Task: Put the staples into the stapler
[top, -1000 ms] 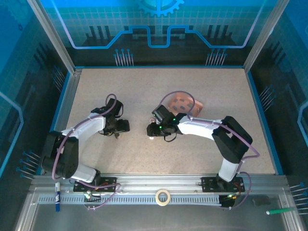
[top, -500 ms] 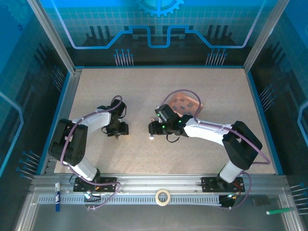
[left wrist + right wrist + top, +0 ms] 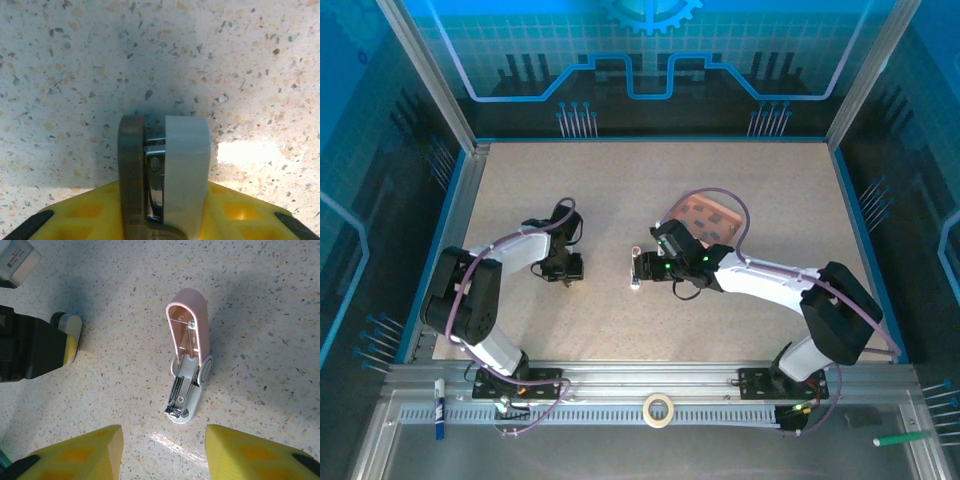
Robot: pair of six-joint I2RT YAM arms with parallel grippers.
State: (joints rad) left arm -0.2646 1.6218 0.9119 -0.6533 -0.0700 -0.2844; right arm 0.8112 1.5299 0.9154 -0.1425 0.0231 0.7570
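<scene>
At the near rail a tape roll [image 3: 658,409] is lying between the arm bases, with a blue pen [image 3: 439,407] sitting off to the left and a green pen [image 3: 900,438] off to the right. Further in, over the speckled desk [image 3: 600,190], both arms are reaching toward the middle, their jaws facing each other, near but apart. The left jaws are clamping a stapler-like thing, with a shiny metal strip between a dark part [image 3: 130,170] and a pale part [image 3: 186,160]. Whether the tips are touching the desk I cannot tell. The right jaws are standing apart, their yellow pads [image 3: 75,455] flanking bare desk and gripping nothing. Just beyond them the stapler [image 3: 186,385] is lying flat on the desk, touching neither jaws. Its pink lid is standing open and pointing away from the right wrist, and its metal channel is facing up. From the right wrist, the left jaws are showing off to the stapler's left, apart from it. Behind the right arm a pink tray [image 3: 732,222] is resting on the desk, holding small dark bits too small to make out.
</scene>
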